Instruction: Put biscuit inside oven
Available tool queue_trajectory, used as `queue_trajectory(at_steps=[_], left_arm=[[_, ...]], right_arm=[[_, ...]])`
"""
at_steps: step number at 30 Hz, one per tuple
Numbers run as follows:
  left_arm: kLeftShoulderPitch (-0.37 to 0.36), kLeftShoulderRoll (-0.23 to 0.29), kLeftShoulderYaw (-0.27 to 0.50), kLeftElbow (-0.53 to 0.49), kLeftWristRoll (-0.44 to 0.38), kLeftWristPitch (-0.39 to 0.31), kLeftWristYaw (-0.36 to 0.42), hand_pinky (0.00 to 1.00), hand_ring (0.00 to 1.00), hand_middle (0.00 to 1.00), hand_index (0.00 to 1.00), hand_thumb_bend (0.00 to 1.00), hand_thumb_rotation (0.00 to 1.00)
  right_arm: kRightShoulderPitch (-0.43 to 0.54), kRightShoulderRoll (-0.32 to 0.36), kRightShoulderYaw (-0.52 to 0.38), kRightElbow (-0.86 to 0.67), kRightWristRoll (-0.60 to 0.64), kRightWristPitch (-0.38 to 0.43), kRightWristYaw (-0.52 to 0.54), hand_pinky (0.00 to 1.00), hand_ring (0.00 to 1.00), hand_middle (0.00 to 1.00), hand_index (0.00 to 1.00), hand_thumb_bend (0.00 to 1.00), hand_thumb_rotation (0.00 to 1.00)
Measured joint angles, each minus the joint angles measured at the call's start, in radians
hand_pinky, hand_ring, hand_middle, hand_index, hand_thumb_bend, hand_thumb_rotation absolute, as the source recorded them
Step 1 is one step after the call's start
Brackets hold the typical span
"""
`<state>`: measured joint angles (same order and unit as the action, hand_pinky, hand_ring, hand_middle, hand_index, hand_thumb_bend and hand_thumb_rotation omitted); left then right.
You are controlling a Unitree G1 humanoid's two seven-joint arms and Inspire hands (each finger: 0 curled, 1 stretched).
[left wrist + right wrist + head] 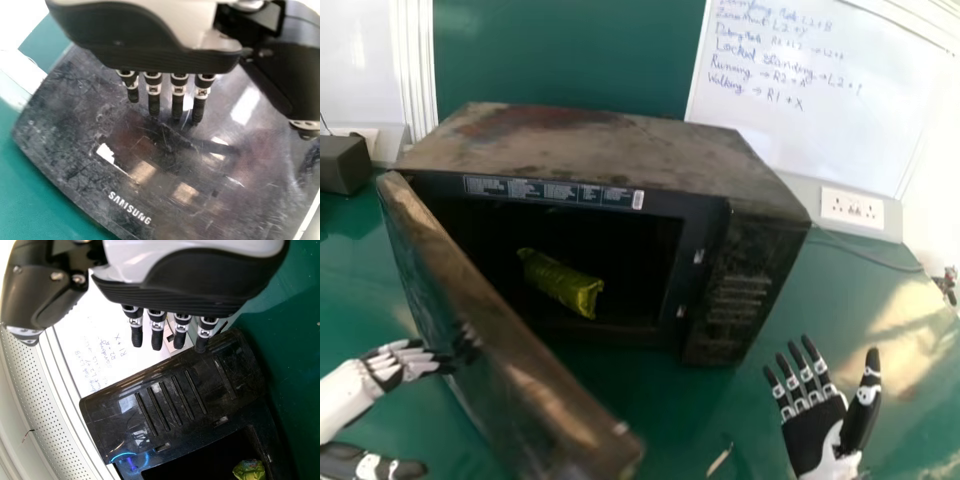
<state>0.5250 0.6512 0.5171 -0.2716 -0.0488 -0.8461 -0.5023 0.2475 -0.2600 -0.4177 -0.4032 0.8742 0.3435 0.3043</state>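
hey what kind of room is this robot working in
Probably a robotics lab or workshop: a whiteboard with handwritten robot control notes, a wall socket, and a worn microwave on a green surface.

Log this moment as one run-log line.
biscuit packet: inside oven | door: open | left hand: open, by door's outer face | right hand: open, empty, oven's front right

Glossy, scratched black oven door (pixel 165 155), crinkled shiny yellow-green wrapper (pixel 560 284), smooth green table (pixel 670 420)
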Motion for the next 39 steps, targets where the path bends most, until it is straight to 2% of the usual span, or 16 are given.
queue_trajectory(at_steps=[4,9,18,26,34,39], left_arm=[[-0.068,0.026,-0.050,0.003,0.001,0.047,-0.013,0.99,0.96,0.97,0.92,0.82,0.80],[-0.152,0.031,-0.115,0.008,0.031,0.113,-0.020,0.98,0.96,0.97,0.91,0.82,0.78],[-0.331,0.030,-0.247,0.091,0.039,0.113,-0.032,0.98,0.96,0.97,0.91,0.82,0.77],[-0.465,0.031,-0.334,0.112,0.049,0.151,-0.043,0.98,0.96,0.97,0.91,0.82,0.78],[-0.575,0.028,-0.412,0.122,0.054,0.231,-0.058,0.98,0.96,0.97,0.92,0.81,0.79],[-0.597,0.026,-0.429,0.121,0.055,0.257,-0.066,0.98,0.96,0.98,0.93,0.83,0.77]], right_arm=[[0.000,0.002,0.000,0.000,-0.001,0.000,0.000,0.97,0.96,0.97,0.93,0.85,1.00],[0.001,0.006,0.000,0.000,0.000,0.001,0.004,0.94,0.95,0.96,0.95,0.88,1.00],[0.004,0.013,-0.002,-0.002,0.001,0.008,-0.002,1.00,0.97,0.98,0.96,0.86,1.00],[0.004,0.015,-0.003,-0.002,0.003,0.019,0.001,0.97,0.95,0.97,0.95,0.86,1.00],[0.006,0.022,-0.002,-0.002,0.005,0.020,0.002,0.93,0.94,0.97,0.94,0.84,1.00],[0.008,0.023,-0.002,-0.002,0.005,0.021,0.008,0.94,0.95,0.97,0.94,0.84,1.00]])
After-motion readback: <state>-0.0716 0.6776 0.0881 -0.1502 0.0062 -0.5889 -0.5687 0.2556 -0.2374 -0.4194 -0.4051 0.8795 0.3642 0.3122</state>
